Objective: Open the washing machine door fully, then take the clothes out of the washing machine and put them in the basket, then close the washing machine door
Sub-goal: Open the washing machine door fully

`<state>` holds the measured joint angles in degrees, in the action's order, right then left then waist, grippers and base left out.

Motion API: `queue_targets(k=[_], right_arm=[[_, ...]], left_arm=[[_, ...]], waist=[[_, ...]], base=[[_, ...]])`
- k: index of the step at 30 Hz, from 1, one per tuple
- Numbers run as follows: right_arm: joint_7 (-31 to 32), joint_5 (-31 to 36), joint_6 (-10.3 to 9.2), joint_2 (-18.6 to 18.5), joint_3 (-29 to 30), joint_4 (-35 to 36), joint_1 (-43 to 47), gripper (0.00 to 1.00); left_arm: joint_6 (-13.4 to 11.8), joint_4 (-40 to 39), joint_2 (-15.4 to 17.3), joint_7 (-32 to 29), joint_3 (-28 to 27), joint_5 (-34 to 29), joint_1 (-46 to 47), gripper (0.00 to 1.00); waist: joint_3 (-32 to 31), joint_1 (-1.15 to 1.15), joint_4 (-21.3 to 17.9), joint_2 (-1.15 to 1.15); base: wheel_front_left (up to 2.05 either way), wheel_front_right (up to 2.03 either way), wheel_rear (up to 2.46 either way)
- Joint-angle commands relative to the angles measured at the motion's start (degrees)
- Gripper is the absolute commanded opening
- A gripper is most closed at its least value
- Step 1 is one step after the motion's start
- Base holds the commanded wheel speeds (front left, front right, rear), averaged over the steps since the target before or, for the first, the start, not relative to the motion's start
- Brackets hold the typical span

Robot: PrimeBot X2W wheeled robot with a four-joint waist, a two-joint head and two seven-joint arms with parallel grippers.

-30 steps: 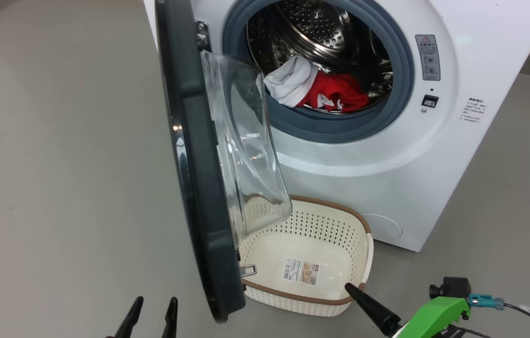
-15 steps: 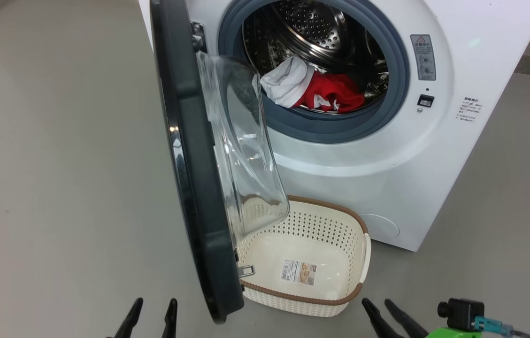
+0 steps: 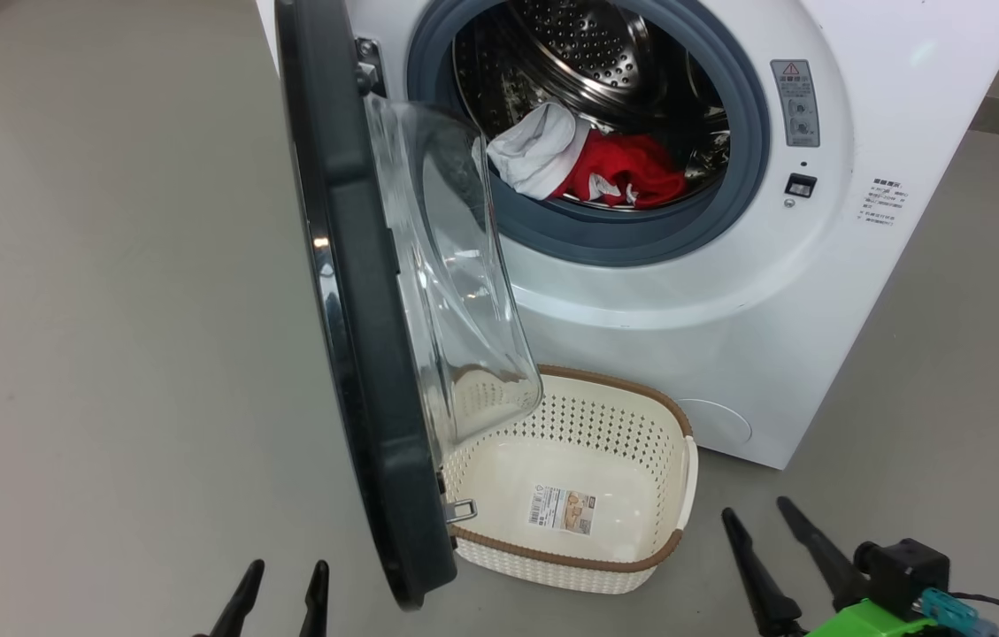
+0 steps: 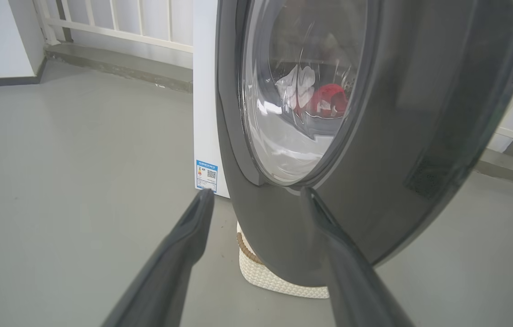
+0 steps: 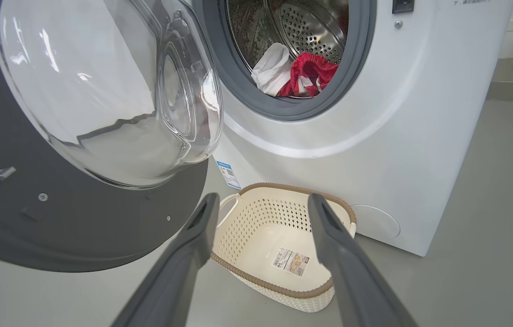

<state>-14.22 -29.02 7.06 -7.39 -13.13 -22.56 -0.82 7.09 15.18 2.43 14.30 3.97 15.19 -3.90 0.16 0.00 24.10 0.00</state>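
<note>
The white washing machine (image 3: 729,292) stands with its door (image 3: 349,292) swung out edge-on towards me, the glass bowl (image 3: 455,292) facing the drum. The clothes (image 3: 614,168), red fabric with a white piece, lie at the drum's front lip. The cream basket (image 3: 605,386) sits empty on the floor below the opening, partly under the door. My left gripper (image 3: 287,573) is open, low at the door's outer side. My right gripper (image 3: 756,509) is open just right of the basket. In the right wrist view the right gripper (image 5: 263,198) frames the basket (image 5: 261,218), with the clothes (image 5: 301,72) above.
The left wrist view shows the left gripper (image 4: 257,193) close to the door's dark outer face (image 4: 397,136), with a blue label (image 4: 206,175) on the machine's side. Grey floor (image 3: 110,354) spreads wide to the left. A white railing (image 4: 124,22) lines the far wall.
My right gripper has swung rightwards from the basket's front corner and now shows both fingers pointing up. The head view shifted slightly. The left gripper has kept its place.
</note>
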Motion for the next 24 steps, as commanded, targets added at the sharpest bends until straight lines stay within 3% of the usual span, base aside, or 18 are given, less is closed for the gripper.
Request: queue_targets(k=[1, 7, 19, 20, 21, 24], right_arm=[[-0.8, 2.5, 0.43, 0.2, 0.6, 2.5, 0.1, 1.0], [-0.8, 8.6, 0.43, 2.7, 5.3, 4.8, 3.7, 1.0], [-0.8, 9.9, 0.43, 3.9, 6.7, 4.4, 4.0, 1.0], [-0.8, 9.9, 0.43, 4.0, 6.7, 4.4, 3.9, 1.0], [-0.8, 9.9, 0.43, 4.0, 6.7, 4.4, 3.9, 1.0], [-0.8, 10.0, 0.43, 4.1, 6.7, 4.6, 3.9, 1.0]], left_arm=[[0.2, -1.6, 0.4, 0.7, -1.9, 0.1, 0.8, 1.0], [0.2, -1.8, 0.4, 0.7, -1.9, 0.1, 0.7, 1.0], [0.3, -2.0, 0.4, 0.7, -2.0, 0.1, 0.9, 1.0], [0.2, -2.1, 0.4, 0.7, -2.0, -0.2, 0.9, 0.92], [0.1, -2.2, 0.4, 0.7, -2.0, -0.6, 0.9, 0.0], [0.0, -3.7, 0.4, 0.7, -2.5, 0.2, 1.4, 0.0]], waist=[[0.0, 0.0, 0.0, 0.0], [-0.2, 0.0, 0.0, 0.0], [-0.3, 0.0, 0.0, 0.0], [-0.4, 0.0, 0.0, 0.0], [-0.4, 0.0, 0.0, 0.0], [-0.6, 0.0, 0.0, 0.0]], base=[[0.0, 0.0, 0.0], [0.0, 0.0, 0.0], [0.0, 0.0, 0.0], [0.0, 0.0, 0.0], [0.0, 0.0, 0.0], [0.0, 0.0, 0.0]])
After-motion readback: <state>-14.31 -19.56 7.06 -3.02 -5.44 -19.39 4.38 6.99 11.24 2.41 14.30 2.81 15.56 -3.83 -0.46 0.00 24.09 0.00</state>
